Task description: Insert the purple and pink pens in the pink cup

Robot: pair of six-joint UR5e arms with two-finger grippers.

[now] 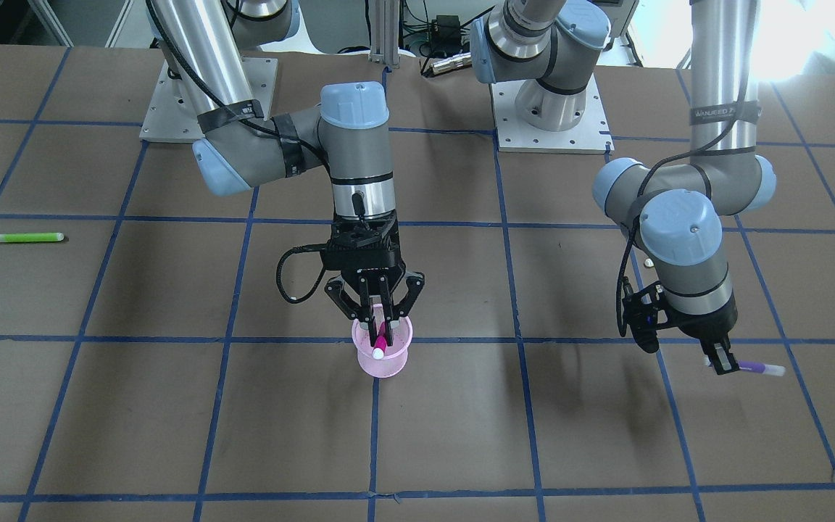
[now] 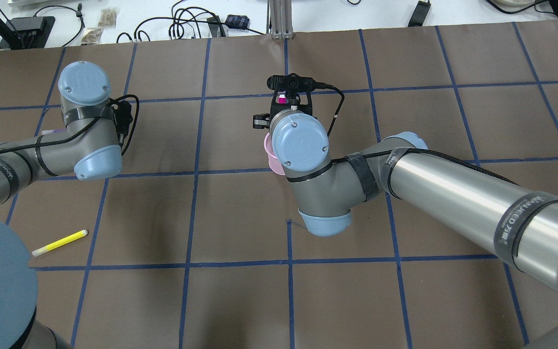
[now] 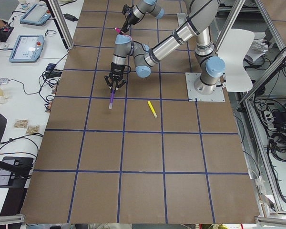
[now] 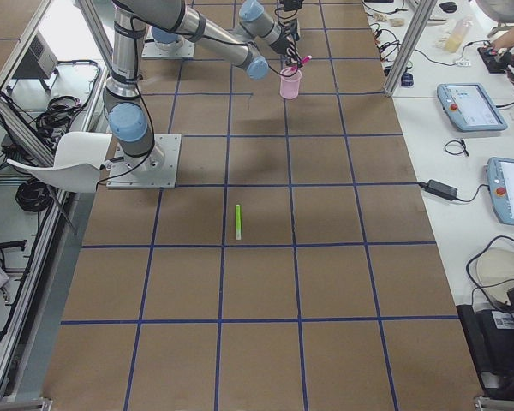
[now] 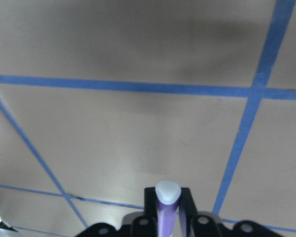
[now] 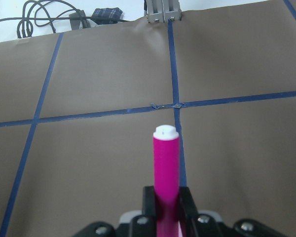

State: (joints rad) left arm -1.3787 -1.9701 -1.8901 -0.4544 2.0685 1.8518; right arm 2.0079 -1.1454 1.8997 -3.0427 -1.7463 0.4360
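Reporting from the front-facing view, left to right.

1. Far left of frame: a yellow-green pen [image 1: 22, 237] lies flat on the counter [image 1: 171, 406], well apart from both arms. It is not part of the task.

2. Centre of frame: the right hand [image 1: 380, 332] hangs directly over the pink cup [image 1: 388, 366], which stands upright on a blue grid line. Its fingers are clamped on the pink pen [image 1: 379, 347], as the right wrist view confirms. The right-side view shows the pen held aslant, its white-capped end jutting out above the rim. I cannot tell whether the gripped end has entered the cup mouth.

3. Right of frame: the left hand [image 1: 723, 362] is low over the counter and well apart from the cup. Its fingers are closed on the purple pen [image 1: 759, 368], which sticks out sideways toward the right edge. That pen is clear of the counter.

Assessment: the step in hand is the insertion of the pink pen, though how far it has got I cannot tell. The next move, in my judgement, calls for making sure that the pink pen's lower end is inside the rim, and only then parting the fingers. The cup looks light and could tip if nudged. The purple pen then has to travel leftward across the frame to the cup.
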